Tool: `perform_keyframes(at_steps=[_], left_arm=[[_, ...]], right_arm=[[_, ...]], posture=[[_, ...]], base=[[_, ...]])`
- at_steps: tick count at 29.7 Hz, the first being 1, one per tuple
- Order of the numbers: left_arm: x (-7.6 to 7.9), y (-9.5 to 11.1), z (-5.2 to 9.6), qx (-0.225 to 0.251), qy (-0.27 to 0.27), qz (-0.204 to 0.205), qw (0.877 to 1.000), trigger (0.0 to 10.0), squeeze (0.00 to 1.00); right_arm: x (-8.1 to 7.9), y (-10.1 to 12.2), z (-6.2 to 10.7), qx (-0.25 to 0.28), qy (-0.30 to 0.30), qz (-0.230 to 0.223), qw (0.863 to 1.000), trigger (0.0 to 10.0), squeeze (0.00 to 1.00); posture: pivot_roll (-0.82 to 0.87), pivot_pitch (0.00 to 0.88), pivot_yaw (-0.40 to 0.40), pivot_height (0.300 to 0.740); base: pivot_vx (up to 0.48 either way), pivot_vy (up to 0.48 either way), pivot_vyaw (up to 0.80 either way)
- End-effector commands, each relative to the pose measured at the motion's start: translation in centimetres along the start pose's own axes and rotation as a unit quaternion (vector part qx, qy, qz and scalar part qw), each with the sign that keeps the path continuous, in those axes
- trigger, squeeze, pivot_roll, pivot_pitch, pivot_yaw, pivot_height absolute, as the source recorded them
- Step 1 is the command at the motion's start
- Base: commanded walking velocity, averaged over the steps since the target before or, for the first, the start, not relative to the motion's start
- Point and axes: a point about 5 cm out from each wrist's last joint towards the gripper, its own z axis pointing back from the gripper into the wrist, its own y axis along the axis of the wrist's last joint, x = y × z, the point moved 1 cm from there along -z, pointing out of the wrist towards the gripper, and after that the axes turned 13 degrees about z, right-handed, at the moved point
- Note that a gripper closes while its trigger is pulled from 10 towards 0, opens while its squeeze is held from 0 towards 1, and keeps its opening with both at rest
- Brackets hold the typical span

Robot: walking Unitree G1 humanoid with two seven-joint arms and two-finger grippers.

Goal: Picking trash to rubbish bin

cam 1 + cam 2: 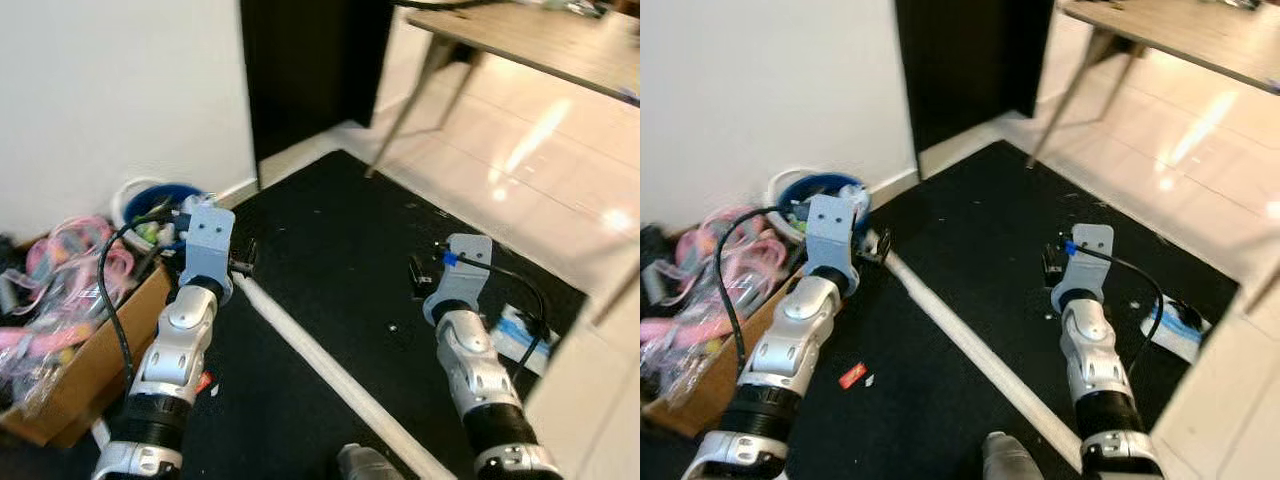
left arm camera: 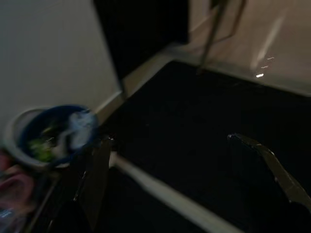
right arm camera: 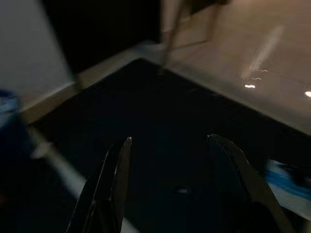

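Note:
A blue rubbish bin stands against the wall at the left, with trash inside; it also appears in the left wrist view as the bin (image 2: 53,133). My left gripper (image 2: 189,170) hangs open and empty over the black mat, just right of the bin. My right gripper (image 3: 170,165) is also open and empty above the mat. A small red scrap (image 1: 852,376) lies on the mat beside my left arm. A blue-and-white packet (image 1: 520,335) lies at the mat's right edge, by my right arm.
A cardboard box (image 1: 90,370) of pink plastic clutter sits left of my left arm. A white strip (image 1: 330,365) crosses the black mat (image 1: 340,230) diagonally. A wooden table (image 1: 540,40) with slanted legs stands on the glossy tiles at the back right, next to a dark opening (image 1: 310,70).

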Motion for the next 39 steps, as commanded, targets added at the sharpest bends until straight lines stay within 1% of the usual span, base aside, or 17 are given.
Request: perform_keyframes(at_steps=[1, 9, 13, 18, 22, 39], left_arm=[[-0.6, -0.63, 0.19, -0.017, 0.012, -0.003, 1.0, 10.0, 0.0], [-0.7, -0.7, 0.18, -0.017, 0.016, -0.005, 1.0, 10.0, 0.0], [-0.72, -0.61, 0.11, -0.012, 0.02, -0.012, 1.0, 10.0, 0.0], [-0.6, -0.59, 0.02, -0.013, 0.015, -0.009, 1.0, 10.0, 0.0], [-0.31, -0.45, 0.02, -0.01, 0.006, -0.003, 1.0, 10.0, 0.0], [-0.19, -0.46, -0.01, -0.007, -0.001, 0.003, 1.0, 10.0, 0.0]], right_arm=[[-0.21, -0.18, 0.21, -0.002, 0.0, -0.004, 1.0, 10.0, 0.0], [-0.2, -0.25, 0.28, -0.003, -0.001, -0.004, 1.0, 10.0, 0.0], [-0.1, -0.31, 0.34, -0.005, -0.003, -0.003, 1.0, 10.0, 0.0], [0.12, -0.08, 0.28, 0.002, -0.008, -0.003, 1.0, 10.0, 0.0], [0.14, 0.33, 0.2, 0.014, -0.008, 0.002, 1.0, 10.0, 0.0], [0.08, 0.36, 0.06, 0.012, -0.005, 0.006, 1.0, 10.0, 0.0]], posture=[[-0.05, 0.057, 0.011, 0.74], [-0.06, 0.059, 0.014, 0.74], [-0.06, 0.059, 0.013, 0.74], [-0.06, 0.059, 0.013, 0.74], [-0.06, 0.058, 0.012, 0.74], [-0.07, 0.038, 0.004, 0.74]], base=[[0.0, 0.0, -0.8], [0.0, 0.0, -0.8], [0.0, 0.0, -0.8], [0.0, 0.0, -0.8], [0.0, 0.0, 0.0], [0.015, 0.0, 0.0]])
